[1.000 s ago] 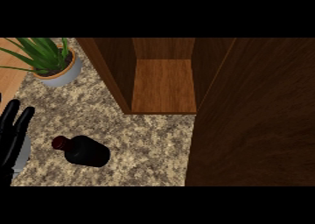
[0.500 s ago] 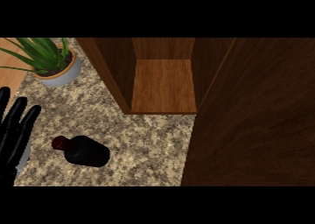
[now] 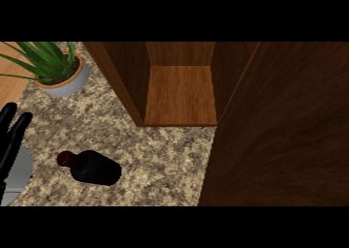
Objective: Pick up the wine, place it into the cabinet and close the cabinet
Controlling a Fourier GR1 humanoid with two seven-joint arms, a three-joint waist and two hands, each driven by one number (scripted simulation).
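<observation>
Potted plant (image 3: pixel 54 68) sits at the far left corner of my view: long green leaves, grey pot with an orange rim. It stands on the speckled granite table (image 3: pixel 156 150), beside a pale wood surface (image 3: pixel 9 72).

L hand (image 3: pixel 7 140) at the view's left edge now shows less than 1 s ago: fingers straight, pointing up, reaching less high along the edge & a bit less far onto the counter (image 3: pixel 163 145), farther from the wine bottle (image 3: pixel 91 167), not touching.
</observation>
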